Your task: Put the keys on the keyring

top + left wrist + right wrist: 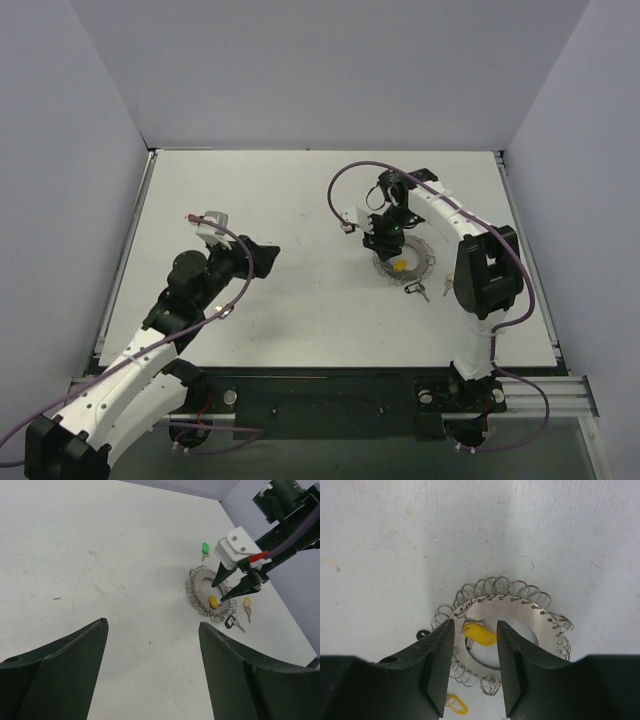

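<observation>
The keyring (420, 262) is a flat silver ring with a rim of wire loops, lying on the table at the right. It also shows in the left wrist view (196, 582) and the right wrist view (520, 611). A yellow key (479, 633) lies over its hollow centre (213, 601). My right gripper (475, 623) is open, its tips still well above this key (385, 240). A green key (205, 548), a second yellow key (247, 603) and a dark grey key (230, 622) lie loose around the ring. My left gripper (152, 630) is open and empty, well left of the ring (262, 258).
The white table (300, 200) is walled by grey panels at the back and sides. Two loose keys (415, 290) lie just in front of the ring, close to the right arm's elbow (485, 270). The right arm's purple cable (345, 175) loops above the ring.
</observation>
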`<state>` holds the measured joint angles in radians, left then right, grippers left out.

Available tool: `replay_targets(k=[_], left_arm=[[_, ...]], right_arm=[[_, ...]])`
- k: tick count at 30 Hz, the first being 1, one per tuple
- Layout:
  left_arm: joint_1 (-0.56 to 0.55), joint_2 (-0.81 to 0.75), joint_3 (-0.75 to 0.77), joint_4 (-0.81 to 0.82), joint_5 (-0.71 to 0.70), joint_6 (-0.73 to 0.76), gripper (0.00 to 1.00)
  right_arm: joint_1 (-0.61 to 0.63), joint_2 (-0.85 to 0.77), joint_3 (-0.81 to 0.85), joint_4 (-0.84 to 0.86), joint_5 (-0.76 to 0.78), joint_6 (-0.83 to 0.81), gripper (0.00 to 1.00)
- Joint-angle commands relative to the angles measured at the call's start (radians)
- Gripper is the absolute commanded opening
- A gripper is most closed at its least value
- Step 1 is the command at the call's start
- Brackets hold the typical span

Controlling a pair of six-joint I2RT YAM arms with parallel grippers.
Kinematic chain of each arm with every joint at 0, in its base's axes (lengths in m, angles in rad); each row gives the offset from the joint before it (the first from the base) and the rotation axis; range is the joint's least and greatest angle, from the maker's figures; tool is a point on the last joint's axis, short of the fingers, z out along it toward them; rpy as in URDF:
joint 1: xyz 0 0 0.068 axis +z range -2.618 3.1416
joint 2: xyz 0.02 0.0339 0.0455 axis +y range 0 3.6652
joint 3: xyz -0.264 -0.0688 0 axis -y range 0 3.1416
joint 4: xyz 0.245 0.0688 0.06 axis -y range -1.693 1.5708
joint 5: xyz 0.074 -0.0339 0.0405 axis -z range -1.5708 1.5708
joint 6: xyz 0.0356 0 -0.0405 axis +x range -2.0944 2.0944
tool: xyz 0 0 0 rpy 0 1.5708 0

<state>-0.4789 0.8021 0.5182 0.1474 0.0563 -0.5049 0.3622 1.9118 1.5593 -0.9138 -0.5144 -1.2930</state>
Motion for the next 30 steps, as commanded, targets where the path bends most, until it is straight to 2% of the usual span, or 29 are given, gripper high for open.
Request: replay_targets(k=[1, 12, 22, 30], left_arm=[[-0.012, -0.101, -0.041, -0.060, -0.006, 0.011, 0.83], [-0.012, -0.132, -0.046, -0.069, -0.047, 0.025, 0.82], [-0.013, -0.294, -0.040, -0.144, -0.225, 0.042, 0.82], [-0.013, -0.333, -0.027, -0.192, -0.223, 0.051, 0.82]], right_arm=[[0.040, 0.033, 0.016, 0.050, 0.121, 0.219, 0.34], [0.078, 0.098, 0.002, 0.096, 0.214, 0.270, 0.32], [0.122, 0.157, 0.031, 0.102, 0.269, 0.248, 0.33], [0.139, 0.178, 0.038, 0.099, 0.312, 0.241, 0.33]])
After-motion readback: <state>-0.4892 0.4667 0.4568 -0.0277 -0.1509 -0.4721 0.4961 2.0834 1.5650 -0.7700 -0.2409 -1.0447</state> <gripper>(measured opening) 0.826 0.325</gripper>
